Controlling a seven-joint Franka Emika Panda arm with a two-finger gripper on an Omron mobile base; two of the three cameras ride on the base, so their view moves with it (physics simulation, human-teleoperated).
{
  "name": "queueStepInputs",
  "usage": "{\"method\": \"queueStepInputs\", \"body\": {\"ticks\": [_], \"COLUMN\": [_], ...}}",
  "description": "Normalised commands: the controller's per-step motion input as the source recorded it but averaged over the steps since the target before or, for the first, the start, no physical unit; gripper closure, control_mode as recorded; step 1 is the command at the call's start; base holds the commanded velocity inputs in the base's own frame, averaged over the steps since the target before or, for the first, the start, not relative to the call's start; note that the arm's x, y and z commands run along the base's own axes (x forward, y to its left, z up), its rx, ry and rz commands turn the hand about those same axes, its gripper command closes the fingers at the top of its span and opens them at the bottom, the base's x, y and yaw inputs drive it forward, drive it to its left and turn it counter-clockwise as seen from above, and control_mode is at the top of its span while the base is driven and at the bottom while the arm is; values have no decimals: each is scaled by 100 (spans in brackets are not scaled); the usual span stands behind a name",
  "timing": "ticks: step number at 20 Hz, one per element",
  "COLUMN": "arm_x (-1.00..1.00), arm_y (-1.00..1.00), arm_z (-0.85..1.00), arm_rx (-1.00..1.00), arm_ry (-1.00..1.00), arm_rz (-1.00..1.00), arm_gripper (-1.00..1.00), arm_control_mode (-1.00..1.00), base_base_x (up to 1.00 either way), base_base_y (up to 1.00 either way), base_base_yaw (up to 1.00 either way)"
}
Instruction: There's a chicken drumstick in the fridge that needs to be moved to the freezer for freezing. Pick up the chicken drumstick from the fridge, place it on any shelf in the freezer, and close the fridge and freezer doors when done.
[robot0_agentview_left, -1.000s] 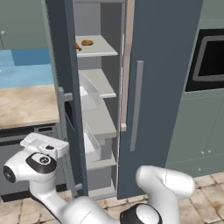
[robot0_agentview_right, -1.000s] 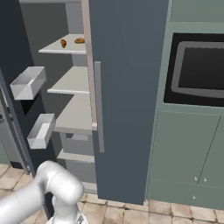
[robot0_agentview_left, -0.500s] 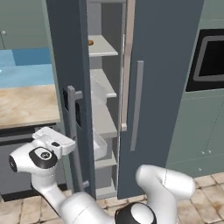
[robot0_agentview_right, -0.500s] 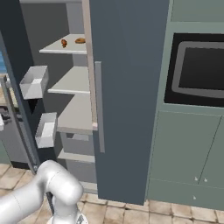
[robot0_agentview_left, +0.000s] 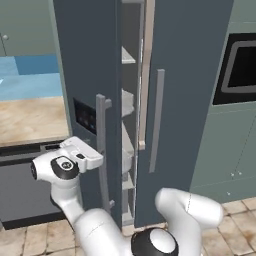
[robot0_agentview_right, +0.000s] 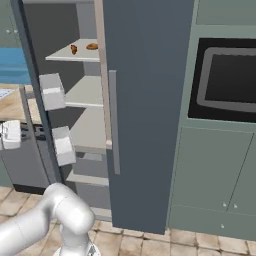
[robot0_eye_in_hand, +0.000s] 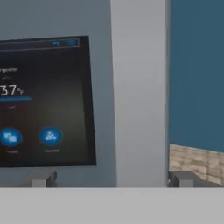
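The freezer door (robot0_agentview_left: 85, 60), a slate-blue slab with a black panel (robot0_eye_in_hand: 43, 100), stands a little ajar. My open gripper (robot0_agentview_left: 92, 155) is right against its outer face; in the hand view the grey bar handle (robot0_eye_in_hand: 140, 87) runs up between my fingertips, which hold nothing. Through the gap, the reddish-brown chicken drumstick (robot0_agentview_right: 73, 48) lies on the freezer's top shelf (robot0_agentview_right: 60, 56), beside a golden-brown bun (robot0_agentview_right: 91, 46). Clear bins (robot0_agentview_right: 51, 91) hang on the inner side of the freezer door (robot0_agentview_right: 31, 60). The fridge door (robot0_agentview_right: 145, 100) on the right is closed.
A beige counter (robot0_agentview_left: 30, 120) with a dark appliance front (robot0_agentview_left: 20, 185) below it lies left of the unit, close to my hand (robot0_agentview_right: 11, 134). A built-in oven (robot0_agentview_right: 225, 75) sits in pale green cabinets on the right. Tiled floor (robot0_agentview_right: 140, 245) lies in front.
The freezer door has swung steadily toward shut, from wide open to slightly ajar. My hand has followed along its outer face, rising toward the handle and panel.
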Motion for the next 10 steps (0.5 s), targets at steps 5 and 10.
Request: {"method": "queueStepInputs", "body": {"ticks": [5,10], "arm_x": [55,57], "arm_y": [-71,-56], "arm_z": [0,0], "arm_rx": [0,0], "arm_ry": [0,-1], "arm_rz": [-11,-9], "arm_gripper": [-100,-100], "arm_control_mode": [-100,-100], "base_base_x": [0,0], "base_base_y": [0,0], "base_base_yaw": [0,0]}}
